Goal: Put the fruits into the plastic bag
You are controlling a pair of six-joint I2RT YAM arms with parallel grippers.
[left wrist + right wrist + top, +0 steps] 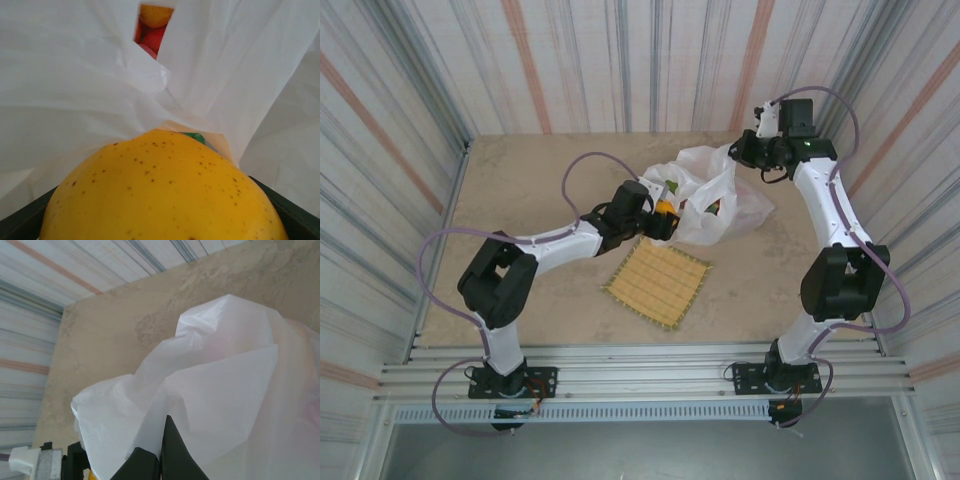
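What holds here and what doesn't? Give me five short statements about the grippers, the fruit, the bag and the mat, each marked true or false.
1. The left gripper holds a speckled yellow fruit. True.
2. The right gripper is open and clear of the bag. False: it is shut, pinching a fold of the plastic bag.
3. Other fruits already lie inside the plastic bag. True: red and orange ones show through its opening.
4. The woven mat is stuffed inside the bag. False: it lies flat on the table.
5. The yellow fruit rests on the woven mat. False: it is at the bag, in the left gripper.
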